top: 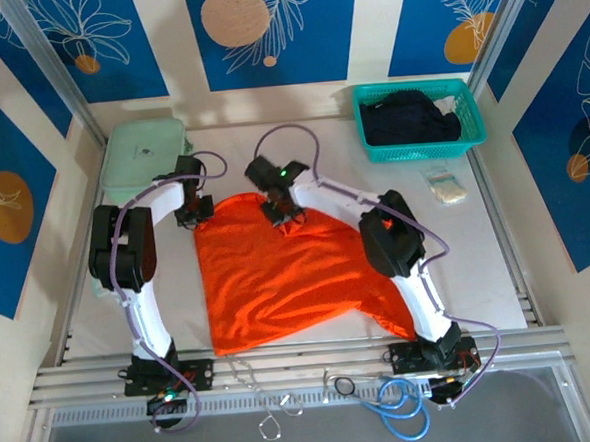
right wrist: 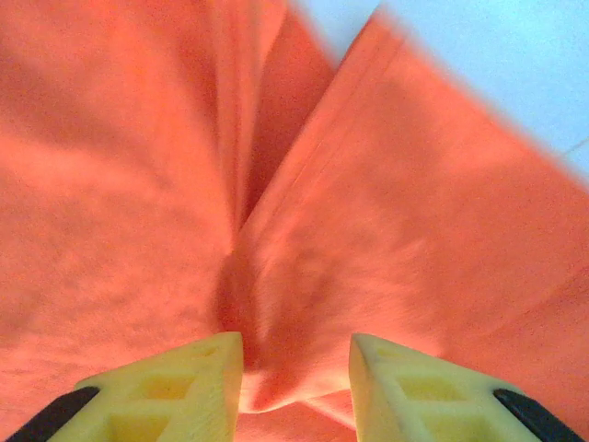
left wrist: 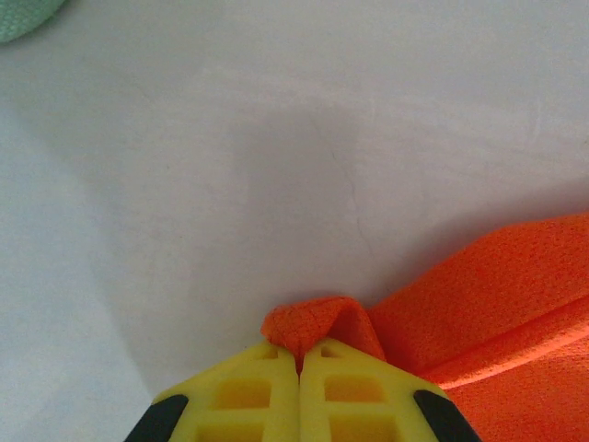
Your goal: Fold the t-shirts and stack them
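1. Nearest to you, a coiled blue cable [top: 402, 415] lies just beyond the near hem of the bright orange thin-fabric t-shirt [top: 278, 272], by the base of the right arm.
2. The orange t-shirt lies spread on the white table [top: 498, 269] between your two arms. Its near hem bends inward toward the right and its far edge is drawn into a rounded shape.
3. Your left gripper [top: 192, 209] sits at the shirt's far-left corner. In the left wrist view its yellow fingers [left wrist: 248, 396] are pressed together at the tips [left wrist: 299, 354], pinching a small raised fold of the orange fabric [left wrist: 497, 304]. Bare table lies beyond.
4. Your right gripper [top: 283, 214] sits over the shirt's far edge, near the middle. In the right wrist view the gripper [right wrist: 294, 354] has its fingers apart, and a pucker of orange cloth [right wrist: 368, 212] rises into the gap between them. The jaws are not clamped on it.
5. Beyond the shirt's far-left corner stands a pale green plastic box [top: 145, 150].
6. To the right of the shirt lies a small pale packet [top: 445, 187].
7. Far right of the shirt, a teal plastic mesh basket [top: 421, 153] holds the crumpled black t-shirt [top: 409, 119].
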Action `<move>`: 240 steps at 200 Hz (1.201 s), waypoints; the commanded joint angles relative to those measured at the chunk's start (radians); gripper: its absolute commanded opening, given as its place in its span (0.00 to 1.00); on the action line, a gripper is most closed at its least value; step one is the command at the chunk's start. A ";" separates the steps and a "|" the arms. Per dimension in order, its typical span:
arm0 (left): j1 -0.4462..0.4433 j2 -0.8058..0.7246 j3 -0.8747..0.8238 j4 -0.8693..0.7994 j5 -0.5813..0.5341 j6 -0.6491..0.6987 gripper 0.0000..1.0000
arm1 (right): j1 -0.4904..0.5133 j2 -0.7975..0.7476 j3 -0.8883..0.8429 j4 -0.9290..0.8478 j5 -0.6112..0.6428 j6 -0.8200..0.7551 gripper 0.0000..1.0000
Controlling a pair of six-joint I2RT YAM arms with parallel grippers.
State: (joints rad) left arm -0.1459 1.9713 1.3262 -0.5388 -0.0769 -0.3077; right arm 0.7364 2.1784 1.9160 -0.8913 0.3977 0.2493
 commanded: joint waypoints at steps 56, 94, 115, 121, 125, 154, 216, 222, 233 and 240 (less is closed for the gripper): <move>-0.006 -0.012 -0.017 -0.037 0.036 -0.012 0.00 | -0.247 0.197 0.344 -0.061 -0.373 -0.447 0.35; -0.006 -0.009 -0.012 -0.046 0.025 -0.004 0.00 | -0.219 0.249 0.365 -0.030 -0.427 -0.548 0.37; -0.006 -0.005 -0.011 -0.047 0.025 -0.005 0.00 | -0.187 0.284 0.385 -0.023 -0.413 -0.576 0.40; -0.006 -0.005 -0.013 -0.046 0.026 -0.006 0.00 | -0.179 0.299 0.397 -0.026 -0.403 -0.576 0.40; -0.006 -0.005 -0.013 -0.046 0.026 -0.006 0.00 | -0.174 0.310 0.408 -0.027 -0.397 -0.578 0.41; -0.007 -0.004 -0.013 -0.046 0.028 -0.004 0.00 | -0.155 0.400 0.485 -0.041 -0.337 -0.578 0.41; -0.007 0.006 -0.009 -0.049 0.025 0.005 0.00 | -0.154 0.430 0.505 0.005 -0.226 -0.555 0.40; -0.006 0.007 -0.009 -0.049 0.025 0.005 0.00 | -0.154 0.419 0.495 0.014 -0.227 -0.552 0.40; -0.007 0.008 -0.006 -0.049 0.026 0.005 0.00 | -0.155 0.398 0.482 0.027 -0.233 -0.547 0.40; -0.007 0.005 -0.006 -0.049 0.026 0.004 0.00 | -0.155 0.388 0.478 0.029 -0.236 -0.544 0.40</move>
State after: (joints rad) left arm -0.1471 1.9701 1.3251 -0.5392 -0.0742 -0.3077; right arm 0.5869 2.6255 2.4187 -0.8810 0.1440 -0.3069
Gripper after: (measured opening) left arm 0.064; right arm 0.403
